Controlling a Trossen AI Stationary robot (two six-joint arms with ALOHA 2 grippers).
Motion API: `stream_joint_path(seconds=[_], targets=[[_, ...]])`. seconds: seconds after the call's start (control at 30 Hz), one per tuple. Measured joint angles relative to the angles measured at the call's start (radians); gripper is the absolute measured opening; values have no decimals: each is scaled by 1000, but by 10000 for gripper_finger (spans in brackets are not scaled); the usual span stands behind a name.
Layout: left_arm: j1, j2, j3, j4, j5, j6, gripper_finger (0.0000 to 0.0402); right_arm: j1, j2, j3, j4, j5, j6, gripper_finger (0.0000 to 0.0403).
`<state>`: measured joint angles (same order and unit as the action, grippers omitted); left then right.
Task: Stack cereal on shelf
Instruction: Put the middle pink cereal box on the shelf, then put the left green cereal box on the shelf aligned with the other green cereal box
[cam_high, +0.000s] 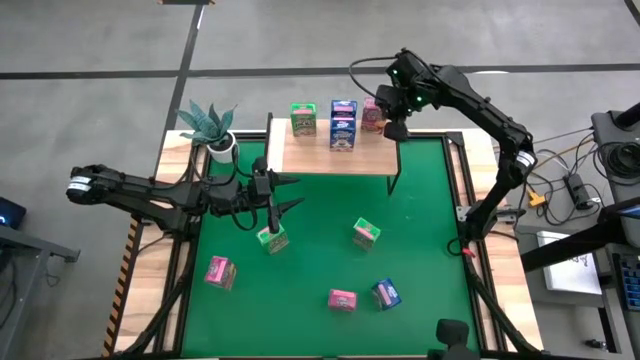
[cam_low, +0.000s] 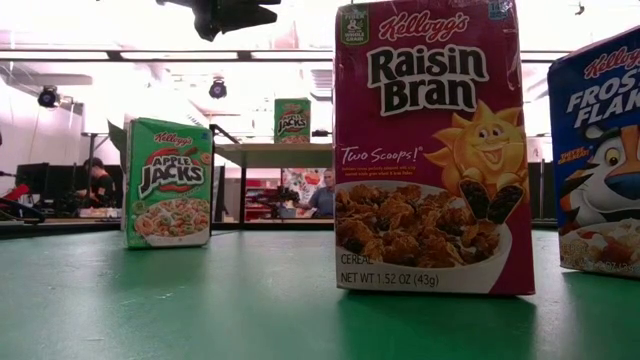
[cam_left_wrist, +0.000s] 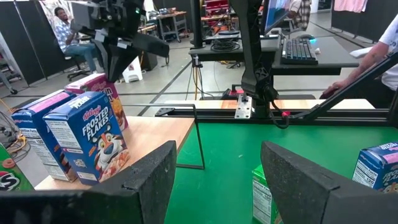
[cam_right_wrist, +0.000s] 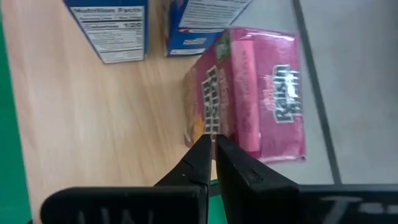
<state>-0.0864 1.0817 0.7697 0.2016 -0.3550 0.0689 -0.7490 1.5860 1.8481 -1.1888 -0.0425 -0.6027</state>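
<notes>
With the right gripper (cam_high: 393, 130) closed and empty beside the pink Raisin Bran box (cam_right_wrist: 261, 93) on the shelf (cam_high: 330, 158), the left gripper (cam_high: 272, 208) hangs half open over a green Apple Jacks box (cam_high: 272, 239) on the table (cam_high: 420, 220), so I think it must next descend and close on it.

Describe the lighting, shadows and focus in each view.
High view: even light, with a dark shadow under the shelf. Low view: bright ceiling backlight washes out the room, while the Raisin Bran box stands sharp. Left wrist view: the left tool reads as dark, soft-edged shapes. Right wrist view: the pink Raisin Bran box is blurred behind the right tool.
</notes>
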Motion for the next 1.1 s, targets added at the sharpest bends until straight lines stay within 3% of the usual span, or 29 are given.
stream_joint_path(seconds=[0.37,0.6,0.87,1.1], targets=[[0,0,0,0,6,0,217,0,0,4,-6,6,23,12],[-3,0,0,0,6,-9,217,38,-38,-6,-29,-186,104,12],[-72,0,0,-1,6,-26,217,219,-138,-120,51,-213,188,12],[-163,2,41,-89,6,-76,217,420,-273,-346,287,-183,251,12]])
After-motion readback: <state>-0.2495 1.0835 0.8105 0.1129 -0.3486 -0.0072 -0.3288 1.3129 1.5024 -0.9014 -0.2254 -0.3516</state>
